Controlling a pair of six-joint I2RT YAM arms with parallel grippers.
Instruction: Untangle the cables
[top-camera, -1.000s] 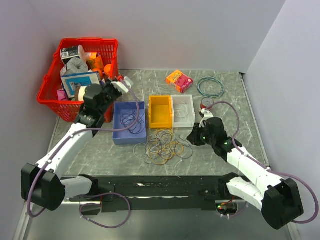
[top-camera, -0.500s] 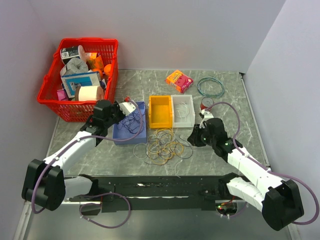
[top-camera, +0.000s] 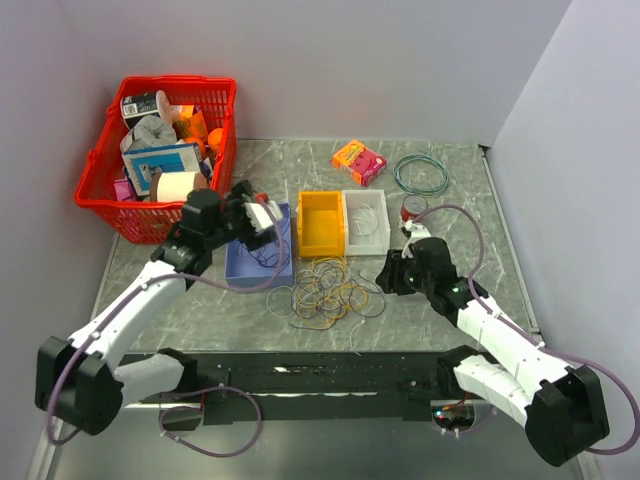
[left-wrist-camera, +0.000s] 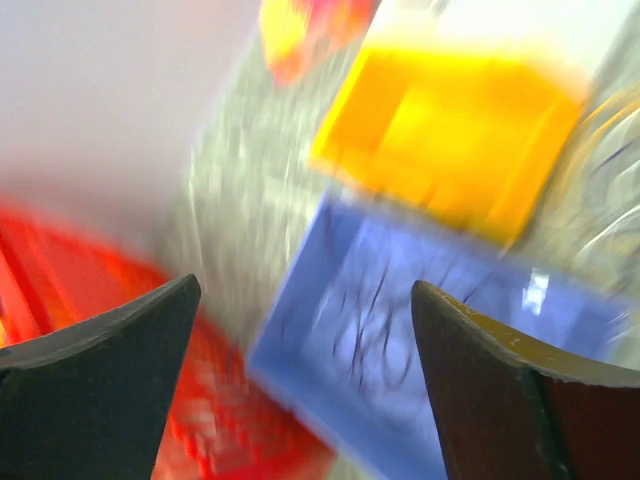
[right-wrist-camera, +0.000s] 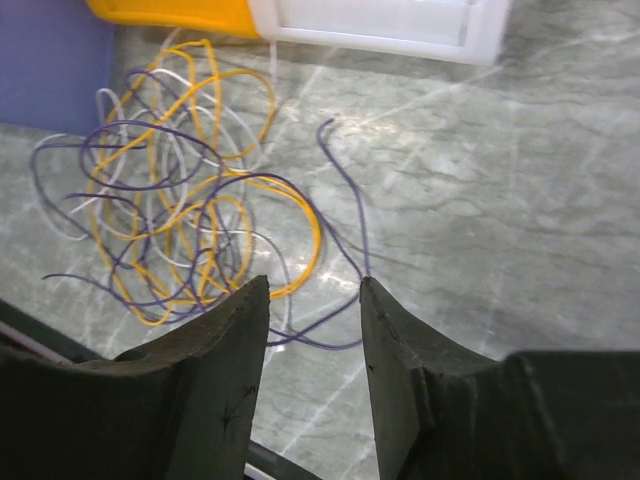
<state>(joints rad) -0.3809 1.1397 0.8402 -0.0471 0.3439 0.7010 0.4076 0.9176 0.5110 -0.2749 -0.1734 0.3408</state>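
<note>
Now your right gripper (top-camera: 388, 272) hovers part-open, empty, beside the cables (top-camera: 325, 288), likely to nip a purple strand (right-wrist-camera: 345, 190) (left gripper (top-camera: 262, 214): wide open, empty).

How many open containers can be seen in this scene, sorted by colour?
Blue rectangular plastic tray: 1
Orange rectangular plastic tray: 1
White rectangular plastic tray: 1
Red plastic mesh basket: 1
Total: 4
</note>
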